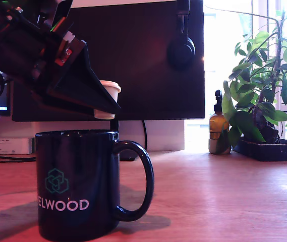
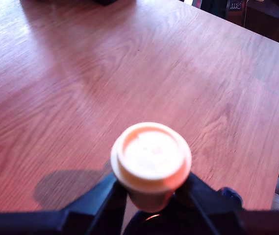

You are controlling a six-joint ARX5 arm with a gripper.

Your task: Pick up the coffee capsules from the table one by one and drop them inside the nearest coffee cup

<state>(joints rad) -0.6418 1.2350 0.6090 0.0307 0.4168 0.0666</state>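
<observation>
Exterior view is showing the gripper pinching a capsule in the air, just above the rim of the mug on the handle side. The capsule is sitting upright, wide rim up, clear of the mug. The mug is standing on the table, its handle pointing to the exterior view's right. Behind, a monitor with headphones hanging on it, a bottle and a plant are standing.

Wrist view is showing the fingers pressing the capsule from both sides over the mug's rim.
</observation>
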